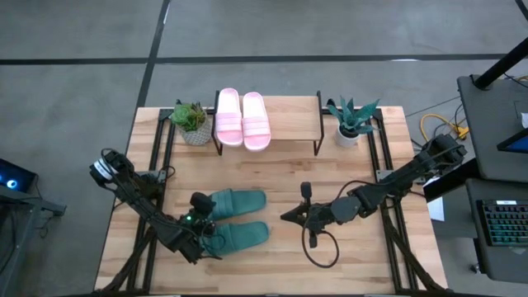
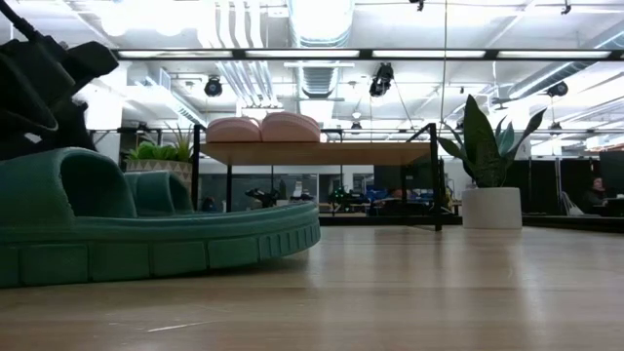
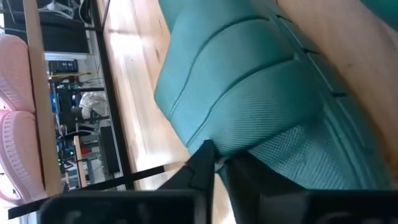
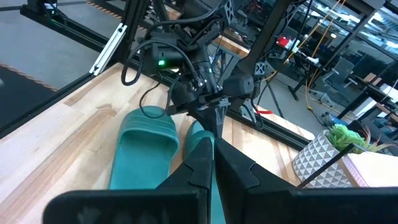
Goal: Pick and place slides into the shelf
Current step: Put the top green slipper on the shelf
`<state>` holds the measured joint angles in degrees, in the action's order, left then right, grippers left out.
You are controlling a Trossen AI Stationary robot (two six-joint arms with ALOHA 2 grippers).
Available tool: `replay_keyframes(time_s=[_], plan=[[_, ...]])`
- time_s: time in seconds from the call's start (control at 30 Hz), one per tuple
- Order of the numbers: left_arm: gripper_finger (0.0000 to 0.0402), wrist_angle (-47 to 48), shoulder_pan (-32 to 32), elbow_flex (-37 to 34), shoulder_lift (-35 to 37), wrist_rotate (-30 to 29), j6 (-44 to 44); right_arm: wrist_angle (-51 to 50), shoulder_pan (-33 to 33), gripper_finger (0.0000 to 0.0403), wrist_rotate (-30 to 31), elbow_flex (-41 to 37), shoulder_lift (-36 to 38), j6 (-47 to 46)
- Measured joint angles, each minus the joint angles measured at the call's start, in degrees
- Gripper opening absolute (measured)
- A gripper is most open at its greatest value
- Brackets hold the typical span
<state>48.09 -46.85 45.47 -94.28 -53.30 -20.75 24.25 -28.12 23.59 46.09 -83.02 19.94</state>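
Green slides (image 1: 238,218) on the worktop (image 1: 346,256)
Left end effector (image 1: 203,235) touches them, grip unclear; right end effector (image 1: 285,216) clenched, empty.

Dark green slide (image 3: 261,93) fills most of frame, ribbed strap w/ fine textured surface, lying on light-wood desk (image 3: 134,74). Left pincer (image 3: 214,163) right up against strap, dark fingers together, tips touching it. Pink slides (image 3: 13,118) at edge on the shelf (image 3: 36,93), black leg (image 3: 111,87) alongside. Room clutter beyond, blurry.
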Motion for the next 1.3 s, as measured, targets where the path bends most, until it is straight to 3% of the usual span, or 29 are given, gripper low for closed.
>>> replay_keyframes(time_s=[0.23, 0.37, 0.63, 0.83, 1.13, 1.3], plan=[[0.0003, -1.5, 0.1, -0.6, 0.3, -0.3, 0.8, 0.0, 0.0, 0.0009, 0.0, 0.0, 0.0, 0.0], [0.0002, -1.5, 0.2, -0.6, 2.5, -4.0, 3.2, 0.2, 0.0, 0.0009, 0.0, 0.0, 0.0, 0.0], [0.0001, -3.4, 0.2, -0.5, 14.2, -8.0, 10.5, 0.6, 0.0, 0.0009, 0.0, 1.5, 0.0, 1.4], [0.0, -9.9, 0.2, -0.6, 23.9, -9.6, 19.1, -0.3, -0.1, 0.0009, 0.5, 4.5, 0.0, 6.9], [0.0, -22.1, 0.1, -0.9, 30.4, -4.7, 36.1, -14.8, -0.8, 0.0012, 0.6, 12.9, 0.0, 18.8], [0.0, -24.2, 0.2, -0.9, 30.7, -4.6, 40.3, -23.8, -1.3, 0.0047, 0.1, 18.8, -0.4, 22.1]])
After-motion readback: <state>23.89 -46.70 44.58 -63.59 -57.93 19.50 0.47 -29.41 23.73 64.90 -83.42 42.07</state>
